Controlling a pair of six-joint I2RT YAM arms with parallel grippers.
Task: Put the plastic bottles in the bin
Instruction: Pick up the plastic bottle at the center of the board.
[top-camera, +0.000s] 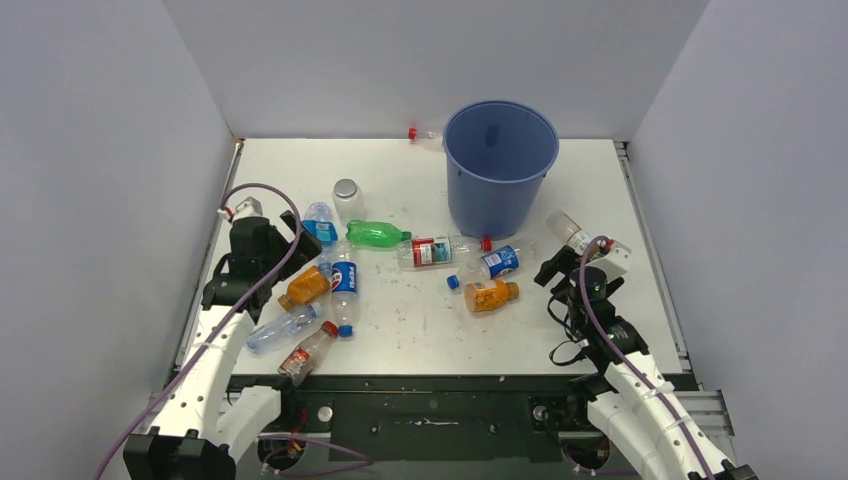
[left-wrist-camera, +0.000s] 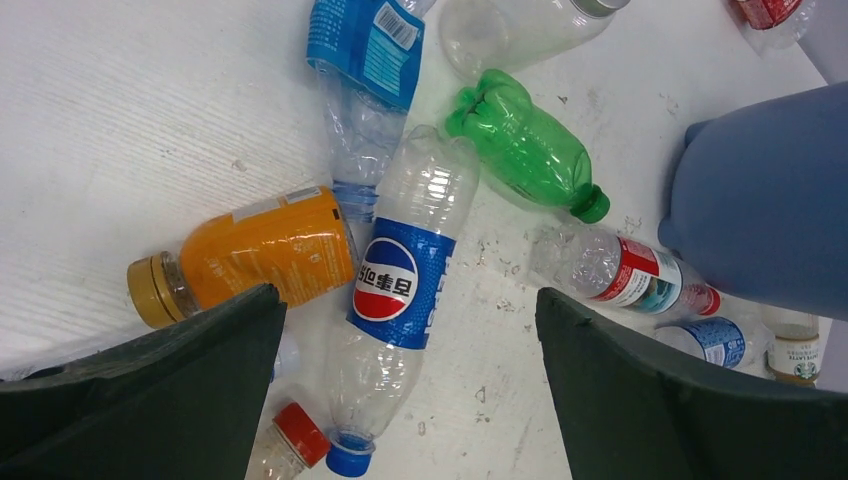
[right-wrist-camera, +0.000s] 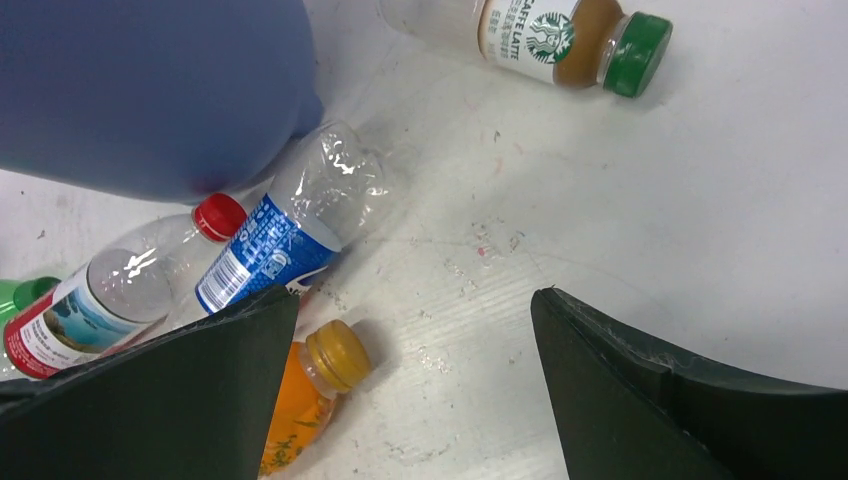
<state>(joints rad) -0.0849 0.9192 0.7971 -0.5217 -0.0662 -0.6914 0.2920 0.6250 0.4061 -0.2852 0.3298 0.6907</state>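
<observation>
While both sets of jaws stand apart and empty, left gripper (left-wrist-camera: 405, 293) hovers over a Pepsi bottle (top-camera: 344, 283), orange bottle (left-wrist-camera: 250, 255) just left of it. Over the table (right-wrist-camera: 620, 210), right gripper (right-wrist-camera: 415, 295) has a small Pepsi bottle (right-wrist-camera: 290, 225) to its left and a latte bottle (right-wrist-camera: 540, 35) on its far side. Upright at far centre: the bin (top-camera: 495, 200).
</observation>
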